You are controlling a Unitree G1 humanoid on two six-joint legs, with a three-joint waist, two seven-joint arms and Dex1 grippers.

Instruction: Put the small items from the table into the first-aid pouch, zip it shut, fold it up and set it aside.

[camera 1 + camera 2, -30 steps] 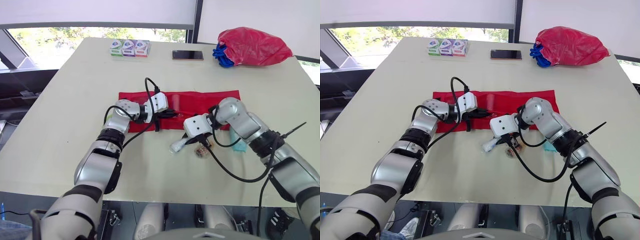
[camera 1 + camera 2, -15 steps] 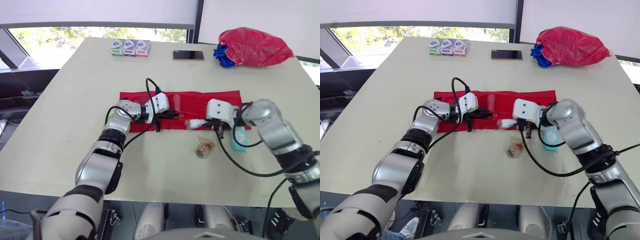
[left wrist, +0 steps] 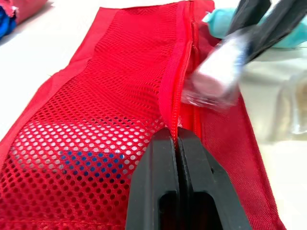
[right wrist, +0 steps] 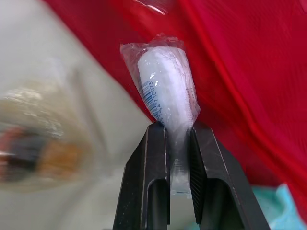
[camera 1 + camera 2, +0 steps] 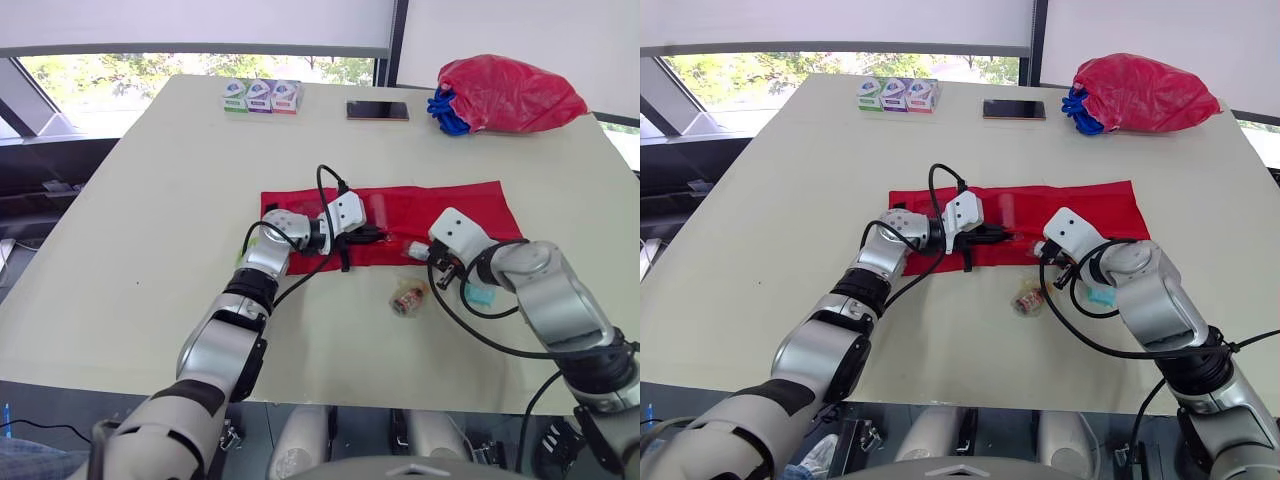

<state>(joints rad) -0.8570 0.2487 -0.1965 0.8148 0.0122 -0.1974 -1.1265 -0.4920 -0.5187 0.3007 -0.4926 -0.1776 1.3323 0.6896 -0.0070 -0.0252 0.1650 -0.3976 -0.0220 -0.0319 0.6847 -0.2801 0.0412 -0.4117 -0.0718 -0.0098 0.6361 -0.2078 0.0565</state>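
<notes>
Packet (image 5: 408,298) before pouch (image 5: 470,205)

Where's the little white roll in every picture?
Left eye view: roll at the right gripper's tip, over the pouch's near edge.
Right eye view: roll there too, beyond the brown packet.
Left wrist view: roll beside the zip, in the right gripper.
Right wrist view: roll pinched between the fingers, red pouch behind.
Shared landmark: the red pouch.
</notes>
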